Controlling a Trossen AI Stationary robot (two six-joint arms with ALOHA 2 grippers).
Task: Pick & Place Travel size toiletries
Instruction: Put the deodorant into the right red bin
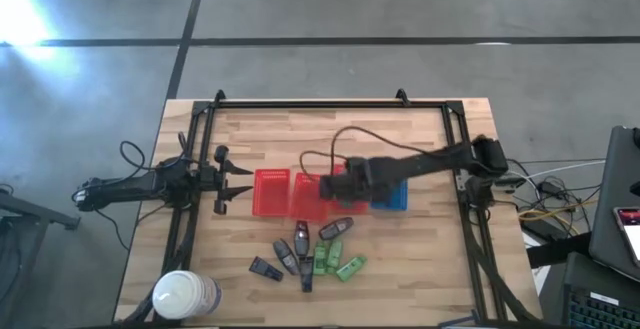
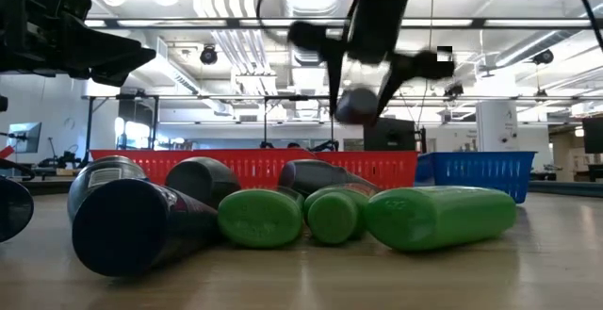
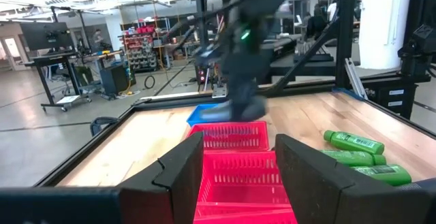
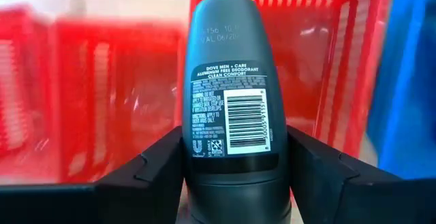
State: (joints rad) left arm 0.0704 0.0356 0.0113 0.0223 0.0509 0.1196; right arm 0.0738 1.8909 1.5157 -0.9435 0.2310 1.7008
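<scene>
Several small dark grey and bright green bottles [image 1: 312, 251] lie on their sides in a cluster near the table's near edge, also seen close up in the low view [image 2: 283, 214]. My right gripper [image 4: 235, 141] hovers over the red baskets [image 1: 290, 193] and is shut on a dark grey deodorant bottle [image 4: 228, 94]; the low view shows that bottle [image 2: 358, 105] in the air above the red basket wall. My left gripper [image 1: 238, 179] waits open at the table's left side, facing the red baskets [image 3: 235, 163]. My right gripper pinches the dark grey deodorant bottle between its two fingers, one finger [image 4: 160, 166] on each side of the bottle's barcode end [image 4: 231, 166]. The rounded end [image 4: 223, 16] sticks out beyond the fingertips. The fingers point downward, and the bottle is lifted clear above the red baskets.
A blue basket [image 1: 392, 197] stands right of the three red ones. A large white tub stands at the table's near left corner. A black frame rail [image 1: 310, 105] runs along the far edge and both sides. Bare wood [image 1: 430, 259] lies right of the bottle cluster.
</scene>
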